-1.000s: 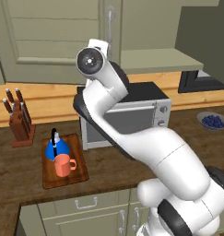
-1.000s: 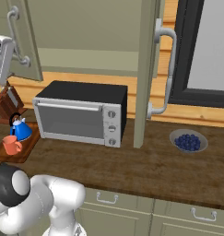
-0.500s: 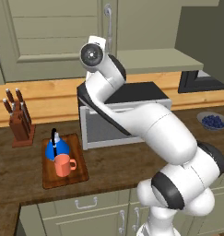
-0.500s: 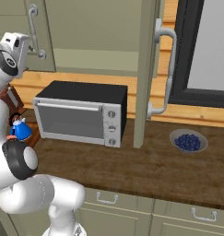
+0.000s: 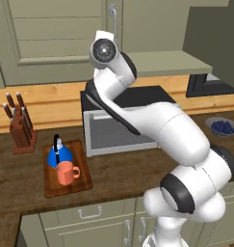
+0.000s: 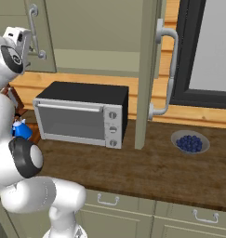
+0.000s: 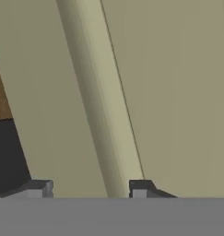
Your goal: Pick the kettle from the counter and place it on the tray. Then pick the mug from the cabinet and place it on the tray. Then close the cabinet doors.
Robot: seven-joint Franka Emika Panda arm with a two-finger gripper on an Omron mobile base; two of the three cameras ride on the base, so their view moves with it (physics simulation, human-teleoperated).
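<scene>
The blue kettle (image 5: 58, 154) and the salmon-orange mug (image 5: 66, 172) both stand on the wooden tray (image 5: 82, 182), on the counter (image 5: 118, 176) left of the microwave. The kettle (image 6: 21, 130) peeks out behind my arm in the right base view. My hand is raised against the left cabinet door (image 5: 51, 38), just below its silver handle (image 5: 112, 13). In the hand view my gripper (image 7: 90, 189) is open, its fingertips (image 7: 141, 188) apart and holding nothing, with the door's pale edge running down between them. The right cabinet door (image 6: 144, 69) stands wide open, edge-on.
A microwave (image 5: 118, 125) sits on the counter under the open cabinet shelf (image 5: 162, 62). A knife block (image 5: 22, 132) stands at the far left. A bowl of blue berries (image 6: 190, 142) lies at the right below a dark window frame (image 6: 179, 56).
My hand has risen a little and shifted right along the left door, which has swung further toward the cabinet front. Kettle, mug and tray have stayed put.
</scene>
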